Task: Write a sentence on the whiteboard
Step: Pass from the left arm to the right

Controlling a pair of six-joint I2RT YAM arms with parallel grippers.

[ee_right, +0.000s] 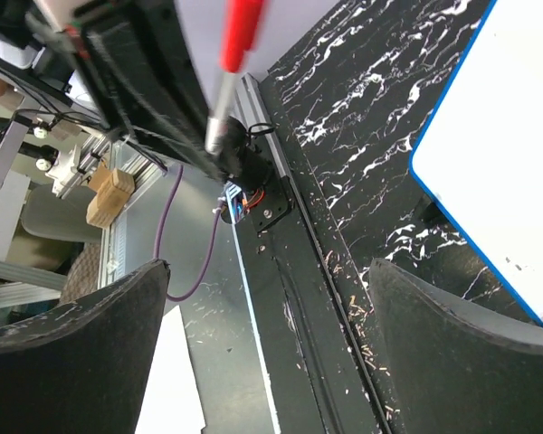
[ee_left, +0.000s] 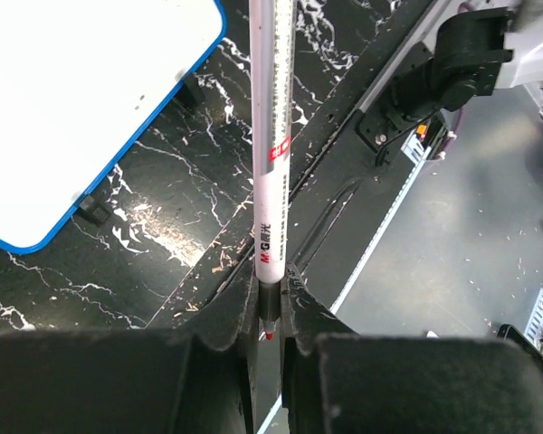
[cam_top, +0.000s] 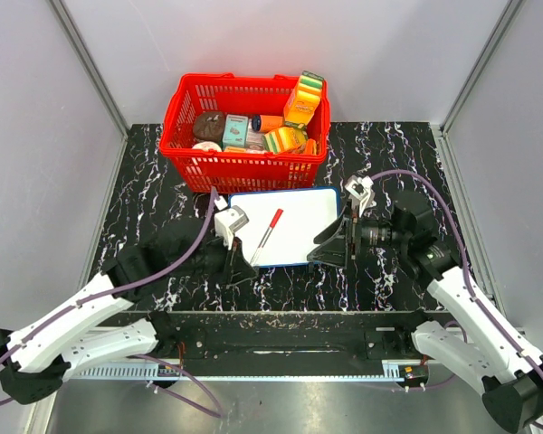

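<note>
**Marker gripped, board blank**
The left gripper (ee_left: 270, 303) is clamped on a red marker (ee_left: 273, 136), whose red cap appears to be on at the far end. The right gripper (ee_right: 271, 298) has its jaws apart. The whiteboard (cam_top: 299, 217) lies between the two grippers. No sentence shows, so uncapping and all the writing likely remain.

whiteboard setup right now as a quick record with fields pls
whiteboard: flat on black table, in front of red basket, no writing visible
marker: white barrel, red end, clamped in left hand
left hand: shut on marker, at board's left edge
right hand: open, empty, by board's right edge
red basket: full of assorted items
</note>
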